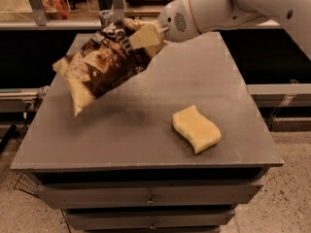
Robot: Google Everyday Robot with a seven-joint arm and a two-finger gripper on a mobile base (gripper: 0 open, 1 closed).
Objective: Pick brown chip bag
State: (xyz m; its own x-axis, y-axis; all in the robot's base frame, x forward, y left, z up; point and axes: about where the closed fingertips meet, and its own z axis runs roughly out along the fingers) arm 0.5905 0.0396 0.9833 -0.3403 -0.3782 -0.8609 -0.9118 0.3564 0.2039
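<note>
The brown chip bag (104, 64) hangs in the air above the left part of the grey table (146, 140). It is tilted, its cream lower end pointing down-left, clear of the surface. My gripper (146, 37) reaches in from the upper right and is shut on the bag's upper end. The white arm (233, 6) stretches away to the top right corner.
A pale yellow wavy sponge (196, 128) lies on the table's right front. A metal can (106, 18) stands at the table's far edge, partly behind the bag. Drawers run below the table front. Shelving and a rail lie behind.
</note>
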